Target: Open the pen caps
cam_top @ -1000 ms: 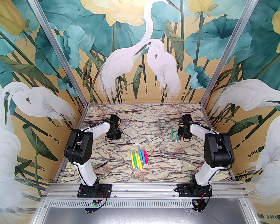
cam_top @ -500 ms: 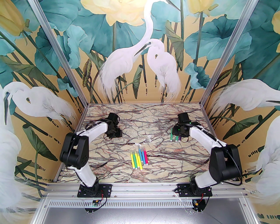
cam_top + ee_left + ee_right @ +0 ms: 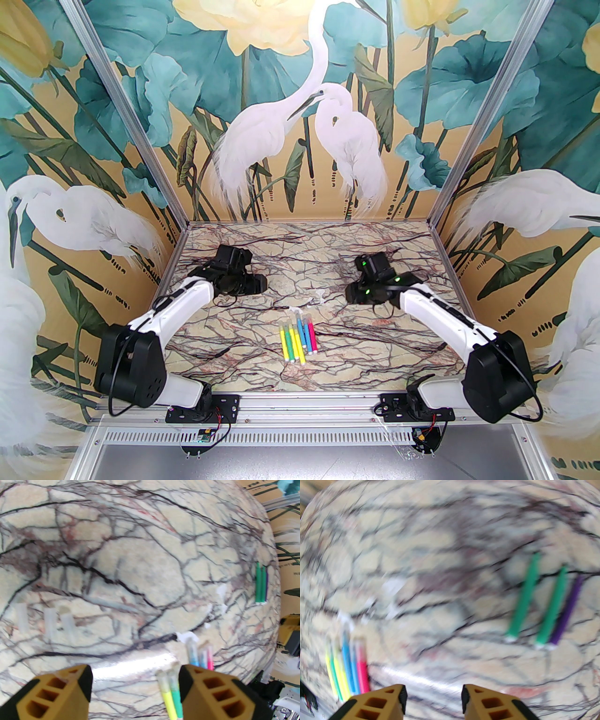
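A row of pens (image 3: 298, 338) in yellow, green, blue and pink lies at the table's middle, with clear pen caps (image 3: 191, 646) on their far ends. Two green pens (image 3: 524, 598) and a purple one (image 3: 567, 611) lie apart with bare tips. Three loose pen caps (image 3: 50, 625) lie side by side on the marble. My left gripper (image 3: 255, 283) (image 3: 134, 679) is open and empty, left of and behind the row. My right gripper (image 3: 354, 293) (image 3: 433, 695) is open and empty, right of and behind the row, hovering above the marble.
Small white scraps (image 3: 319, 295) lie on the marble table (image 3: 262, 370) between the two grippers, just behind the pen row. Painted walls close in the left, right and back. The right arm (image 3: 436, 311) covers the green and purple pens in the top view.
Both arms have drawn their elbows back and swung inward. The left gripper has stayed in about the same place, the right gripper has moved left, over the green and purple pens.
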### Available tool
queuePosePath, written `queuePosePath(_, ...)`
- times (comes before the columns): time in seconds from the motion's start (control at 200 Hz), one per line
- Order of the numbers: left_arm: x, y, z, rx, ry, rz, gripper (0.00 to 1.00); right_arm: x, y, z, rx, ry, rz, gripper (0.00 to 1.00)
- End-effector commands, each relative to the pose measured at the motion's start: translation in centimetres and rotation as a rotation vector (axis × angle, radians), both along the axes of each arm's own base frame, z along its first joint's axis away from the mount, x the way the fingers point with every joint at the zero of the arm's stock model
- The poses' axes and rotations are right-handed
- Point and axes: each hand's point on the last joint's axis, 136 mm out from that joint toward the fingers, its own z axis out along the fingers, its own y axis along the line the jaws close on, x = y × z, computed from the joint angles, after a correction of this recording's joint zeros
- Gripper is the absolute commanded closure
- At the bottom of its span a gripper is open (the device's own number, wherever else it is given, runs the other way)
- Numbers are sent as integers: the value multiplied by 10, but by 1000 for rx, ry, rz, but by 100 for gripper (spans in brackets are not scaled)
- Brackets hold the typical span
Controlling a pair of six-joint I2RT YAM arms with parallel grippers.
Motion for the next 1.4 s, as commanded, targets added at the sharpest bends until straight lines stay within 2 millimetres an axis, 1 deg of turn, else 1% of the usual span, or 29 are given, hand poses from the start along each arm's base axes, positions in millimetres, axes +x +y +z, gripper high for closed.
queuePosePath(0.0, 2, -11, 17, -94, -71, -17, 34, -15, 24, -7, 50, 17, 85, 54)
queuePosePath(0.205, -1, -15, 28, -155, -145, -15, 34, -32, 63, -23, 63, 37, 183, 54)
queuePosePath(0.32, -4, -16, 33, -181, -179, -11, 33, -39, 81, -34, 44, 69, 224, 54)
queuePosePath(0.425, -7, -14, 35, -182, -198, -6, 33, -44, 93, -44, 30, 95, 239, 55)
queuePosePath(0.625, -10, -11, 30, -165, -198, -4, 32, -52, 111, -59, 17, 130, 243, 55)
queuePosePath(0.78, -9, -10, 30, -159, -204, 2, 31, -60, 120, -68, 10, 148, 249, 55)
queuePosePath(1.05, -9, -9, 28, -157, -198, 4, 31, -68, 125, -85, -35, 181, 258, 57)
queuePosePath(1.225, -9, -9, 30, -153, -202, 4, 31, -65, 120, -92, -102, 170, 235, 61)
queuePosePath(1.396, -7, -10, 31, -156, -201, 4, 31, -61, 119, -91, -117, 154, 215, 63)
